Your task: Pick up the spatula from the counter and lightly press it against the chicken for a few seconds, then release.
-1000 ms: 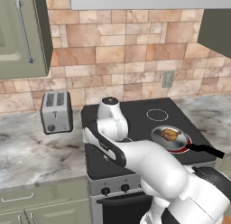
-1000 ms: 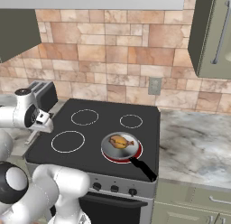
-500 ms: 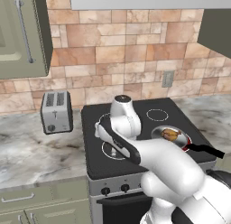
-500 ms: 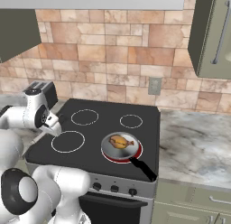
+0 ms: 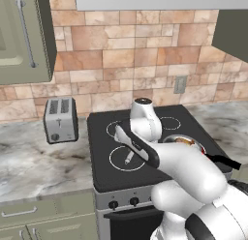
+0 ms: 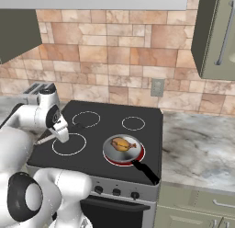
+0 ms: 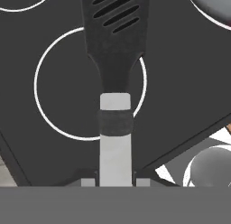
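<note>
**A:** Rightward is where the arm has swung since a second ago. The hand was out at the toaster (image 5: 60, 119) side of the stove (image 6: 137, 113), and now it hangs over the front-left burner ring (image 7: 37, 83).

**B:** And the end effector (image 7: 115, 182)?

**A:** Clamped tight on the spatula (image 7: 115, 60), pinching the flat pale-grey handle. A dark matte band wraps the handle farther up, and beyond it the handle widens into a black blade cut with slanted slots.

**B:** Is the blade touching the stove?

**A:** I cannot tell. In the hand view it lies across the thin white circle on the smooth black glass top. In the right base view the handle's end pokes out as a slim grey stick toward the stove's left edge.

**B:** Where's the chicken (image 6: 123, 144)?

**A:** It is golden-brown and lumpy, sitting in a round grey pan (image 6: 108, 153) with a long black handle. The pan is on the front-right burner, with a red ring showing around its base. Spatula and chicken are apart, over neighbouring burners.

**B:** And around the stove?

**A:** Veined marble bench (image 6: 197, 139) on both sides. The boxy, metallic two-slot toaster stands on the left stretch.
</note>
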Tool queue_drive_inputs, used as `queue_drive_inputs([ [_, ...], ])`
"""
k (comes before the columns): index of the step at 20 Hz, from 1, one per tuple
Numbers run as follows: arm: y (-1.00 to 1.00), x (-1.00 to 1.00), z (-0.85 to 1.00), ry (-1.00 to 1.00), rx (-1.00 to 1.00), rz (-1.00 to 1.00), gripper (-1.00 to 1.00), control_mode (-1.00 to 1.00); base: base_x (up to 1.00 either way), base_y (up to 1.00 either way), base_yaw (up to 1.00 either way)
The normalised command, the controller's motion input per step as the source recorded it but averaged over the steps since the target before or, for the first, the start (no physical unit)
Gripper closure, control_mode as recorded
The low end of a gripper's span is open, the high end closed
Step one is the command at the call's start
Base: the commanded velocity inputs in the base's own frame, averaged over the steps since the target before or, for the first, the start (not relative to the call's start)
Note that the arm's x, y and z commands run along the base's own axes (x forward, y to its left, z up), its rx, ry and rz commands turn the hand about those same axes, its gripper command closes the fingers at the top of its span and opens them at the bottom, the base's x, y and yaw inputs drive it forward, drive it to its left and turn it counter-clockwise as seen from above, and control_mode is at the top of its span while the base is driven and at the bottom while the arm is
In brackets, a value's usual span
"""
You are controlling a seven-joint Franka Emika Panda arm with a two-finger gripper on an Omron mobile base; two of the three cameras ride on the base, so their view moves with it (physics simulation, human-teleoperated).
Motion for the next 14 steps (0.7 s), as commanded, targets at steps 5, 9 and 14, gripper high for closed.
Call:
queue_drive_inputs([
  [5,-0.30,0.19,0.09,0.06,0.05,-0.08,1.00,-1.00,0.00,0.00,0.00],
  [9,-0.34,0.17,0.02,0.07,0.06,-0.09,1.00,-1.00,0.00,0.00,0.00],
  [14,-0.28,0.07,-0.01,0.03,0.02,-0.10,1.00,-1.00,0.00,0.00,0.00],
])
